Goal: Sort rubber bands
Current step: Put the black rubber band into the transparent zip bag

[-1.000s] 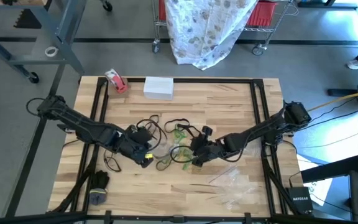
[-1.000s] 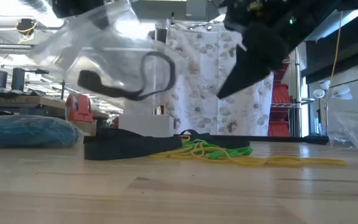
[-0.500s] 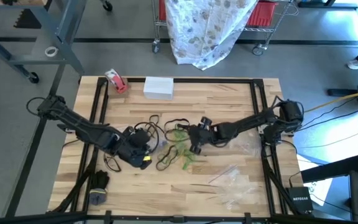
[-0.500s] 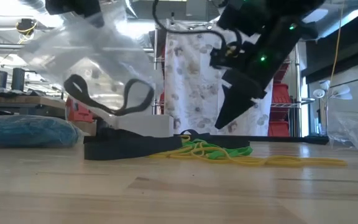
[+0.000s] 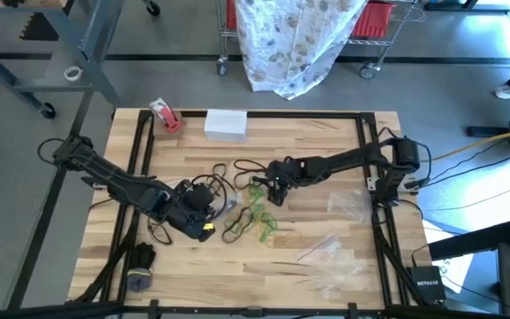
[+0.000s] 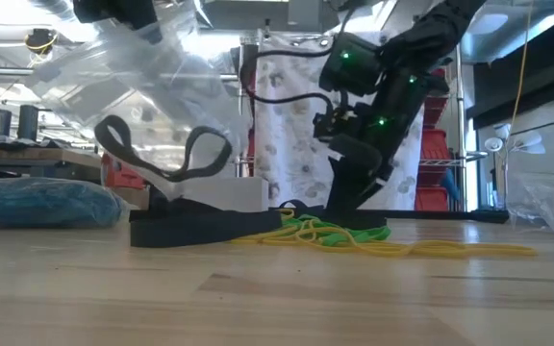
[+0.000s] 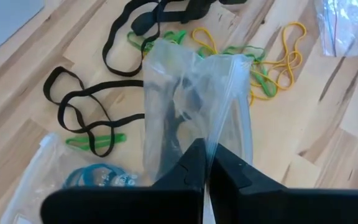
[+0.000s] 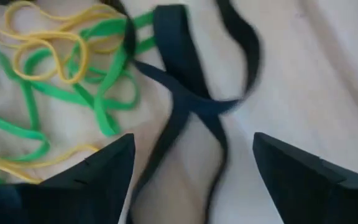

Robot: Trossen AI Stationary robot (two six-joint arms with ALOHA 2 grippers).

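Note:
Loose rubber bands [image 5: 253,208] lie mid-table: green and yellow ones [image 6: 325,234] and black loops [image 7: 79,102]. My left gripper [image 5: 204,211] is shut on a clear plastic bag [image 7: 194,93], held up left of the pile. A black band [image 6: 152,159] sags inside the bag. My right gripper [image 5: 273,188] is open and points down at the pile's far side. Its fingers stand on either side of a black band [image 8: 191,106] without touching it. Blue bands sit in another bag [image 7: 98,177] on the table. My left gripper pinches the clear bag's edge [image 7: 211,146] between its two fingers. The bag is lifted above the table [image 6: 142,77] and stretches out ahead of the fingers. The black band inside hangs in its lower part.
A red-and-white tape roll [image 5: 165,115] and a white box [image 5: 226,125] stand near the far edge. Clear bags lie at the right [image 5: 351,204] and near right [image 5: 339,266]. A dark object [image 5: 138,266] sits at the near left corner. Black frame rails [image 5: 370,151] border the wood.
My right gripper has moved from beside the bag toward the table's far edge and down onto the pile, staying open. The black band inside the held bag has dropped lower and sagged. The bag itself has shifted slightly.

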